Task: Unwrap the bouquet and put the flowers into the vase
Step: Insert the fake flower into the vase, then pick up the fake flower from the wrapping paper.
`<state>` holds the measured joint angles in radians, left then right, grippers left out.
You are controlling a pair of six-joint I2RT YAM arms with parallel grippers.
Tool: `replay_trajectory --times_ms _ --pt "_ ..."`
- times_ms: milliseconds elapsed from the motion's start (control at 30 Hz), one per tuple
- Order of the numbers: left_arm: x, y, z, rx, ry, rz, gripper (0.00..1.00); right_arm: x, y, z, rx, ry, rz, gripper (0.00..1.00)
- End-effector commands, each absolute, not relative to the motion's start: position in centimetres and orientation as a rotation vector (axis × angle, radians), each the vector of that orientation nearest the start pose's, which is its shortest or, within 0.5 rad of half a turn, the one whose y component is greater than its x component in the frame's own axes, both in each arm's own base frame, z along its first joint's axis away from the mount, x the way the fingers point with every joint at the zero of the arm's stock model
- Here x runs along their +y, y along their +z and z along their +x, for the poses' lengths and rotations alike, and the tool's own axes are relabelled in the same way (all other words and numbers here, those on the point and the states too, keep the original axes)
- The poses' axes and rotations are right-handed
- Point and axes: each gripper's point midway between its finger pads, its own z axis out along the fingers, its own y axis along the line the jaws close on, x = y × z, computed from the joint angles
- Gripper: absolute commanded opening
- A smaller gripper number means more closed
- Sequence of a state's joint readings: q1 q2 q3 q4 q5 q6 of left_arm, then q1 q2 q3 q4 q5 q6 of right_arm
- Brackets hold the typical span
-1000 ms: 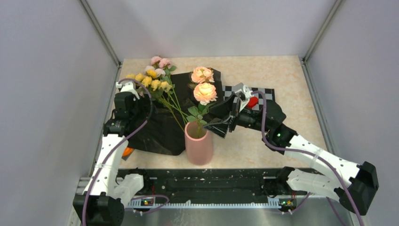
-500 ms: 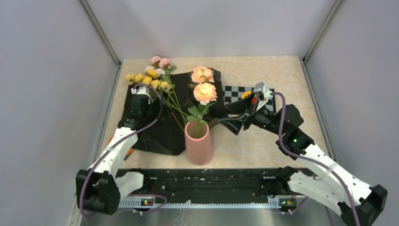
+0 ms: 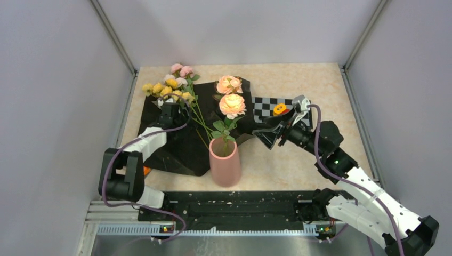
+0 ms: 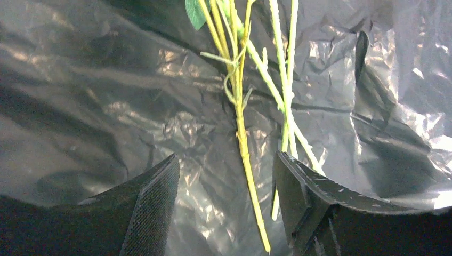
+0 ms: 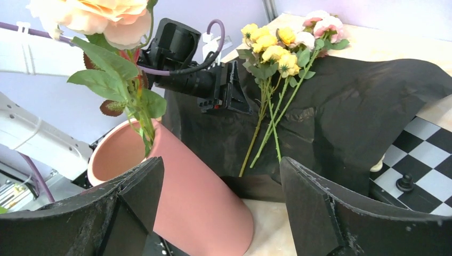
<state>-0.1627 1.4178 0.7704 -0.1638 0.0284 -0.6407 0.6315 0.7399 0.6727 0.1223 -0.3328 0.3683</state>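
The pink vase stands at the front centre, and two peach roses stand upright in it. Yellow and pink flowers lie on the opened black wrapping paper. My left gripper is low over that paper with its jaws open around their green stems. The stems lie loose between the fingers, nearer the right-hand one. My right gripper hangs open and empty to the right of the vase. The right wrist view also shows the left gripper beside the stems.
A black-and-white checkered mat with an orange block lies behind the right gripper. Something small and orange peeks out at the paper's front left edge. Grey walls enclose the table on three sides.
The left arm moved down and right, bringing its jaws over the stems and narrowing them. The right gripper drew back to the right, away from the vase.
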Motion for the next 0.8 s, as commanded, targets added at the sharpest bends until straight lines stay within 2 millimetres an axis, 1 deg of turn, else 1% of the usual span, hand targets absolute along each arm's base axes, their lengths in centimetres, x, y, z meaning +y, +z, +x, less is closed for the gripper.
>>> replay_trajectory --times_ms 0,100,300,433,600,700,767 --pt "-9.0 9.1 38.9 2.263 -0.419 -0.542 0.67 23.2 32.0 21.5 1.502 1.001 -0.440 0.81" --pt "-9.0 8.6 39.8 2.275 -0.410 -0.539 0.62 23.0 32.0 21.5 1.502 0.990 -0.433 0.81" --pt "-8.6 7.2 40.7 2.301 -0.391 -0.556 0.52 22.9 31.9 21.3 1.500 0.990 -0.434 0.81" --pt "-8.7 6.3 41.1 2.318 -0.393 -0.555 0.48 22.9 31.8 21.2 1.497 0.995 -0.436 0.81" --pt "-8.1 5.6 41.3 2.306 -0.384 -0.571 0.47 23.0 31.8 21.1 1.492 1.004 -0.438 0.80" --pt "-8.4 5.1 41.4 2.319 -0.412 -0.547 0.46 23.1 31.9 21.0 1.486 1.015 -0.440 0.80" --pt "-8.7 5.2 41.9 2.305 -0.432 -0.527 0.46 23.1 32.0 21.0 1.482 1.021 -0.440 0.80"
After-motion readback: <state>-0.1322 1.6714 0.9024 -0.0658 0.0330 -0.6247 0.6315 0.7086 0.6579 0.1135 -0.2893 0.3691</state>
